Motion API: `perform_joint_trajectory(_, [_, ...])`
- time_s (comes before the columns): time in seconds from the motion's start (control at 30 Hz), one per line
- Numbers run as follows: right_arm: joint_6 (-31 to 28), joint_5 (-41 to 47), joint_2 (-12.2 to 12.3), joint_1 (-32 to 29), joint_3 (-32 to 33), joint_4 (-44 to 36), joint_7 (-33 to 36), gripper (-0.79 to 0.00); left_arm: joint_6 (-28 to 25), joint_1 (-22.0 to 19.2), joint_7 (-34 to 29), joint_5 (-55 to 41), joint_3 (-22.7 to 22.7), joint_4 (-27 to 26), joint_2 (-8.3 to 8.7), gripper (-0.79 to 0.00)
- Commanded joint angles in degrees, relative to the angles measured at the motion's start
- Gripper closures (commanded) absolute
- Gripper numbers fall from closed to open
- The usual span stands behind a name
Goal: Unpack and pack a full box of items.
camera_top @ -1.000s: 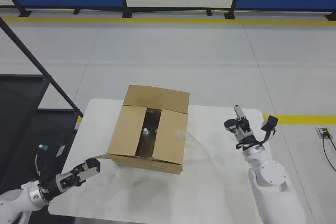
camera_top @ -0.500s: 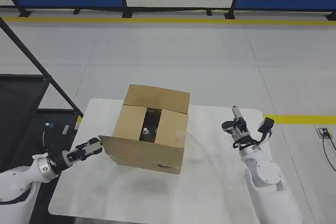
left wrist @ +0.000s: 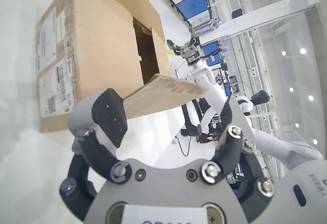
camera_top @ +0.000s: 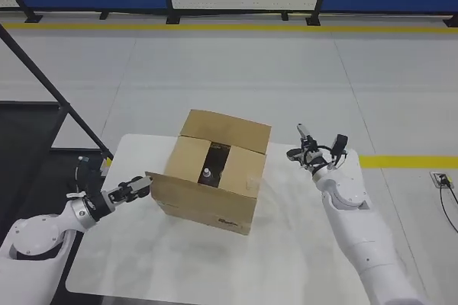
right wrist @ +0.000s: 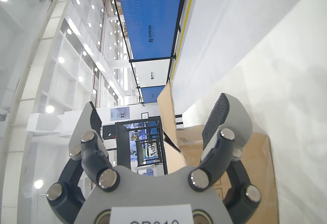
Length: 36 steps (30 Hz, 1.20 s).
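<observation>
Left gripper (left wrist: 170, 105): closest to me, at the box's near left corner. Its jaws are apart.
Flap (left wrist: 166, 92): a loose cardboard flap runs between those jaws. One pad (left wrist: 109, 112) looks to be against its edge, and I see no pinch on it.
Table (camera_top: 290, 252): white top with the box standing on it.
Box (camera_top: 206, 202): brown carton near the table's middle, skewed to the table's edges. The two top flaps are folded in, with a dark gap between them.
Bottle (camera_top: 207, 173): a white-capped item shows in that gap, so I judge the contents unpacked not at all.
Right gripper (camera_top: 311, 146): beyond the box's far right corner and apart from it, with its jaws spread wide.
Yellow line (camera_top: 412, 162): floor marking past the table.
Risk 1: if I close on the flap and pull, the whole carton could slide or tip, because nothing braces its other side.
Risk 2: thin cardboard may bend or tear at the fold.
Risk 3: the narrow gap leaves little room, and reaching in before the flaps are opened could snag a finger.
Labels (left wrist: 57, 87): shipping stickers with barcode-like marks cover the carton's side.
Mark (camera_top: 227, 223): a small dark mark sits low on the front face. I leave all this print unread.
</observation>
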Motion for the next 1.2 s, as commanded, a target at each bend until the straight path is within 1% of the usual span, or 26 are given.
perform_joint_trajectory(0.0, [0.0, 0.0, 0.0, 0.0, 0.0, -0.2, 0.0, -0.785, 0.1, 0.5, 0.8, 1.0, 0.1, -0.7, 0.02, -0.785])
perform_joint_trajectory(0.2, [0.1, 0.4, 0.1, -0.7, 0.3, -1.5, 0.1, -0.785, 0.3, 2.2, 1.0, 1.5, -0.5, -2.3, 0.21, -0.785])
perform_joint_trajectory(0.33, [0.4, 0.8, -0.1, 1.0, -0.4, 0.4, 2.4, -0.785, 0.7, 2.3, 1.6, 2.2, 0.3, -2.9, 0.13, -0.785])
perform_joint_trajectory(0.53, [-1.4, -0.7, -1.1, 6.9, -3.2, 8.6, 4.8, -0.785, 0.6, 2.5, 1.4, 2.2, 0.6, -3.7, 0.14, -0.785])
perform_joint_trajectory(0.6, [-3.4, -0.5, -1.8, 9.1, -4.4, 12.4, 6.1, -0.785, 0.5, 2.7, 1.0, 2.1, 0.6, -4.1, 0.18, -0.785])
perform_joint_trajectory(0.77, [-7.5, -1.0, -3.5, 13.0, -7.1, 19.1, 6.3, -0.785, 0.1, 3.1, -0.3, 1.9, 0.5, -4.8, 0.32, -0.785])
perform_joint_trajectory(1.0, [-9.7, -2.8, -5.8, 16.4, -10.0, 25.1, 5.4, -0.785, -0.6, 3.8, -1.7, 1.7, 0.1, -5.3, 0.52, -0.785])
perform_joint_trajectory(1.17, [-12.4, -0.4, -6.5, 17.5, -9.5, 27.4, 8.2, -0.785, -1.3, 4.4, -2.4, 1.6, -0.1, -5.6, 0.66, -0.785])
